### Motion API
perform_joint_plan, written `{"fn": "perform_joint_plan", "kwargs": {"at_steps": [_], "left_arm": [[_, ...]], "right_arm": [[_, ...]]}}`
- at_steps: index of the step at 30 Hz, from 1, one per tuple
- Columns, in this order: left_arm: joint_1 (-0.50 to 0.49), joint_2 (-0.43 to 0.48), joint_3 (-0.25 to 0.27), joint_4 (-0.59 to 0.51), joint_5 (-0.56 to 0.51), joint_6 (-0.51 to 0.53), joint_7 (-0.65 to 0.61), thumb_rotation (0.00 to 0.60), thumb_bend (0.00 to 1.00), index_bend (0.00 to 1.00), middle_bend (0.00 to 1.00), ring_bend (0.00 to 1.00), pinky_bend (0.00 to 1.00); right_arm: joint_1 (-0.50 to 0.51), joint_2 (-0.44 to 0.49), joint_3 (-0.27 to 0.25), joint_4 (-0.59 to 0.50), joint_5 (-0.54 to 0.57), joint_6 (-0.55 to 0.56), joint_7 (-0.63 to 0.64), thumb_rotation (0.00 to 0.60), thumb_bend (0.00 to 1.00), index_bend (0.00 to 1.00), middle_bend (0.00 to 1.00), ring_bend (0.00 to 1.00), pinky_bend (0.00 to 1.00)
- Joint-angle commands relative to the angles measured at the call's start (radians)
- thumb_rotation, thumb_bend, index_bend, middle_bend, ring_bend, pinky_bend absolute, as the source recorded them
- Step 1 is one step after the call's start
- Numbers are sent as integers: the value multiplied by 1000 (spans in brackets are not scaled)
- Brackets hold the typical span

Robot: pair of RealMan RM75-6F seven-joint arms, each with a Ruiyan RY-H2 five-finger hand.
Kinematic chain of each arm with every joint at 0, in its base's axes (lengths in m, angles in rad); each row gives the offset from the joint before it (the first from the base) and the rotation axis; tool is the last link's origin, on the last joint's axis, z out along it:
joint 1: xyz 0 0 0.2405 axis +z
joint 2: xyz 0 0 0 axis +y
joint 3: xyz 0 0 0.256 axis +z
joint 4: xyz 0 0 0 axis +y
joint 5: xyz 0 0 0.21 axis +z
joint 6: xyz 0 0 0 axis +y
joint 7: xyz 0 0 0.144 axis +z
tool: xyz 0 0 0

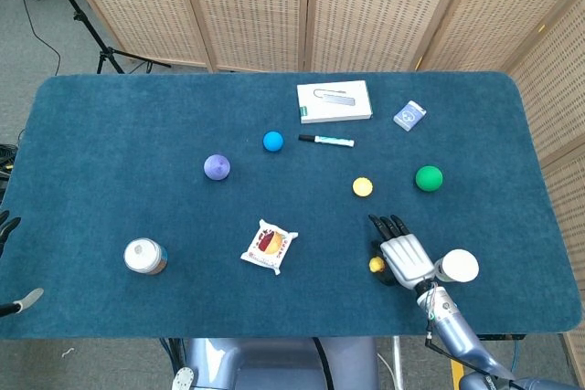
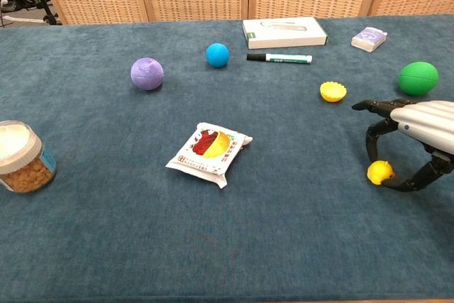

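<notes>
Metal fingers of the right hand [image 2: 415, 140] close on a small round yellow ball [image 2: 379, 171] on blue felt, near the crinkled yellow cup [image 2: 332, 91].

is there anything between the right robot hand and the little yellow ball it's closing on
Nothing visible. The right robot hand arches over the small yellow ball, which sits on the table between a curled finger and the thumb. The nearest other thing, a round white object, is beside the wrist; the yellow cup and green ball lie farther back.
</notes>
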Motion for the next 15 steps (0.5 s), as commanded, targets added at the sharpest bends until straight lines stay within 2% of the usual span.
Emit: {"fn": "perform_joint_plan", "kwargs": {"at_steps": [1, 6, 9, 10, 15], "left_arm": [[0, 1, 0, 0, 0, 0, -2, 600, 0, 0, 0, 0, 0], [-2, 0, -1, 0, -3, -5, -1, 600, 0, 0, 0, 0, 0], [-5, 1, -1, -1, -4, -10, -1, 600, 0, 0, 0, 0, 0], [-6, 1, 0, 0, 0, -9, -2, 600, 0, 0, 0, 0, 0], [-9, 0, -1, 6, 5, -8, -7, 600, 0, 0, 0, 0, 0]], "right_arm": [[0, 7, 4, -15, -9, 13, 9, 600, 414, 519, 0, 0, 0], [19, 35, 52, -62, -3, 26, 33, 600, 416, 526, 0, 0, 0], [53, 54, 107, -87, 43, 4, 26, 600, 442, 525, 0, 0, 0], [74, 59, 140, -91, 70, -6, 16, 600, 454, 526, 0, 0, 0], [160, 61, 236, -76, 178, -49, -55, 600, 475, 526, 0, 0, 0]]}}
